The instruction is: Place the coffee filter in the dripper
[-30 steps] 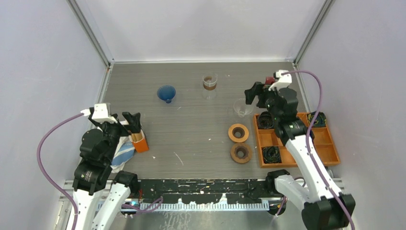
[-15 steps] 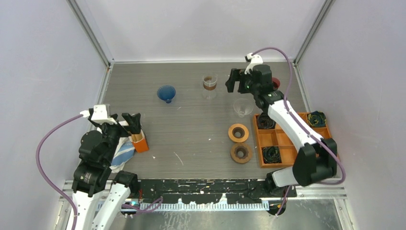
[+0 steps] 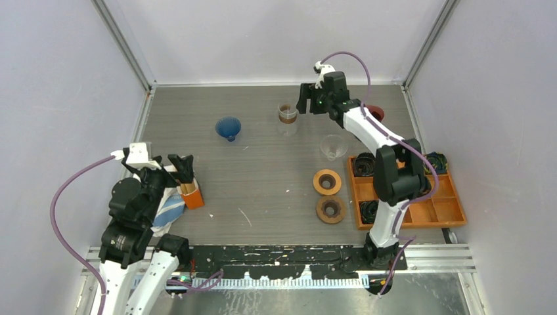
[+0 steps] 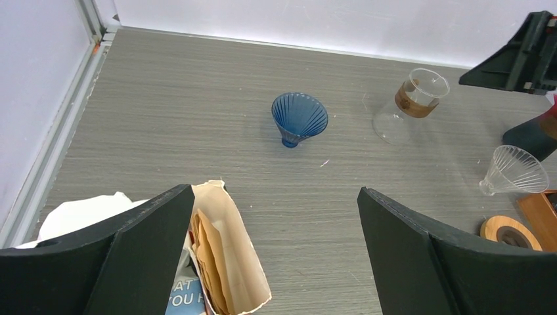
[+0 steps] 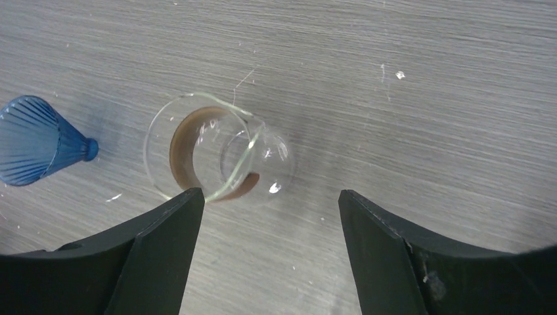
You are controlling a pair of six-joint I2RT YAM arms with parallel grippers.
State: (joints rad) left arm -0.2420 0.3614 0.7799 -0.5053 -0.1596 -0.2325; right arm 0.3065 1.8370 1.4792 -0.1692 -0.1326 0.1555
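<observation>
Surface (image 3: 263,177): grey, wood-grained, walled in by pale panels; the glass carafe (image 3: 287,113) stands near its far edge and serves as the reference for everything below.
Right arm and tool (image 5: 269,203): stretched out to the far side, the tool hanging just to the right of the carafe. Its fingers are spread apart with nothing pinched between them. In the wrist view the carafe's mouth sits in the gap, nearer the left finger; whether that finger touches the glass I cannot tell.
Left arm and tool (image 4: 274,193): well to the left of the carafe and nearer the bases. The fingers are spread wide and hold nothing.
Orange tray (image 3: 439,211): well to the right of the carafe and nearer. Dark bundles lie in some compartments.
Cloth (image 3: 169,211): white and blue, crumpled under the left tool.
Filter pack (image 4: 243,262): open-topped, just beside the cloth.
Coffee filter (image 4: 210,262): brown paper, several standing on edge inside the pack, far left of the carafe.
Wooden rings (image 3: 327,182): two, right of the carafe and nearer, beside the tray.
Blue dripper (image 3: 228,127): ribbed, standing upright, left of the carafe.
Clear dripper (image 3: 334,146): ribbed, just right of the carafe and slightly nearer.
</observation>
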